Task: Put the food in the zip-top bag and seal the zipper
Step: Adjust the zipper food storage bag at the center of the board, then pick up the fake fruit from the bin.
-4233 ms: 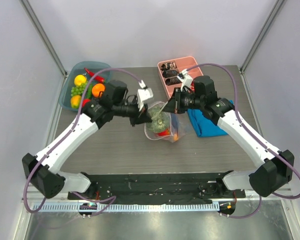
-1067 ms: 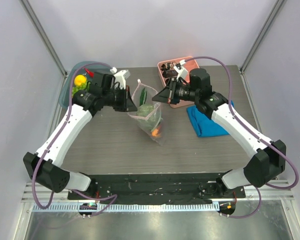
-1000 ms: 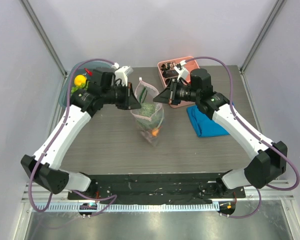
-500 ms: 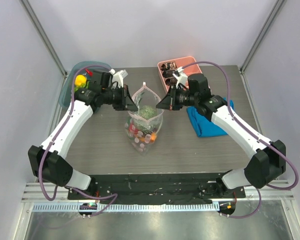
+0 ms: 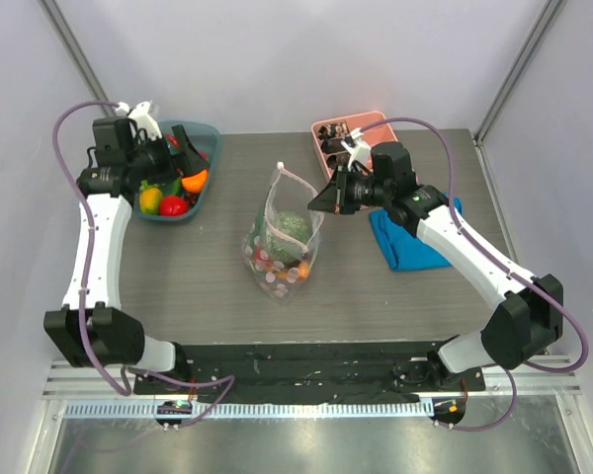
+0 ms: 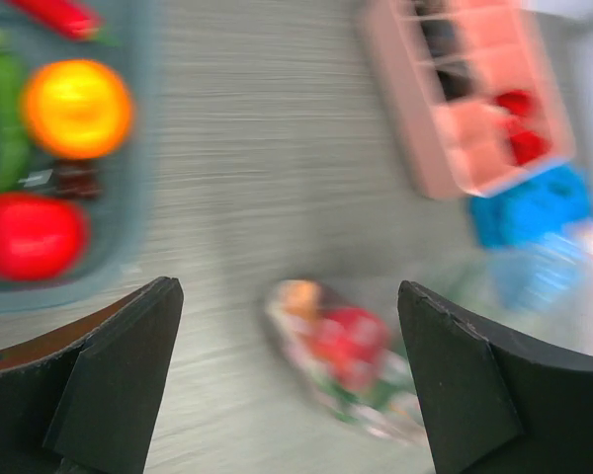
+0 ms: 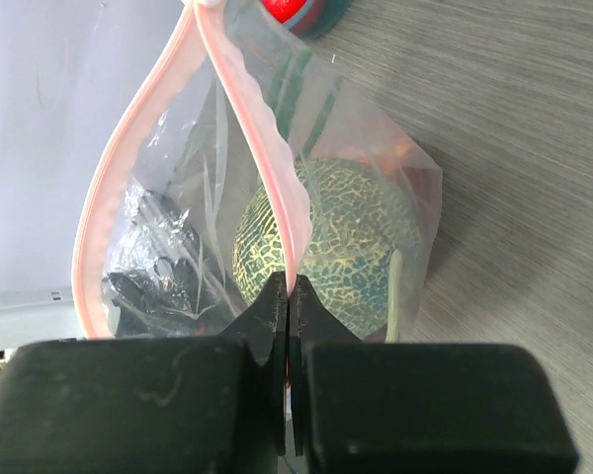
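- The right gripper (image 5: pixel 321 199) has its fingers pressed together on the pink zipper (image 7: pixel 245 123) of the bag (image 5: pixel 277 259).
- The pinch holds one side of the bag's mouth up, and the mouth gapes open.
- The bag stands near the middle of the table (image 5: pixel 198 286), with its bottom resting on the top.
- Inside the bag is a green ball (image 7: pixel 326 237) with a net pattern, and small red and orange bits lie low in the bag.
- The left gripper (image 6: pixel 287 288) has its fingers wide apart, with nothing between them.
- It hangs over the blue bowl (image 5: pixel 206 133) at the far left corner.
- In the bowl are an orange (image 6: pixel 77 107), a red tomato (image 6: pixel 28 235) and a red chili (image 6: pixel 59 15).
- A pink tray (image 5: pixel 376 120) sits at the far edge, right of the middle.
- A blue cloth (image 5: pixel 405 242) lies near the right edge, just this side of the tray.
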Robot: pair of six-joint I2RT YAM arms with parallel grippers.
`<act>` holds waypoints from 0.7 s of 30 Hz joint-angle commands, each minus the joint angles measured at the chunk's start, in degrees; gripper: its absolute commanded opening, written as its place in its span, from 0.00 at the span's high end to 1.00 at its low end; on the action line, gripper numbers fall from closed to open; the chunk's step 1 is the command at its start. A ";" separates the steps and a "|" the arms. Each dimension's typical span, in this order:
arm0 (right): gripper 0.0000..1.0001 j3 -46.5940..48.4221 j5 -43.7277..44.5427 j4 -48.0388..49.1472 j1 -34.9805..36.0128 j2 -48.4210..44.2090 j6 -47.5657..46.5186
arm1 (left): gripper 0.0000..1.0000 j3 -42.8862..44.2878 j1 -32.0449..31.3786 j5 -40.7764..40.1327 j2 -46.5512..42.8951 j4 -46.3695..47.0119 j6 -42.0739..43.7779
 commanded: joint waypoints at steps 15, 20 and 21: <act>0.99 4.40 -0.64 3.30 0.71 -0.61 -0.91 | 0.12 4.80 5.83 -27.65 29.34 6.79 21.32; 0.99 4.22 -0.38 2.95 0.62 -0.87 -1.52 | 0.12 5.86 5.83 -27.57 33.57 7.93 21.50; 0.99 4.31 -0.37 2.78 0.80 -0.87 -1.70 | 0.13 5.95 5.83 -27.22 34.53 7.41 21.32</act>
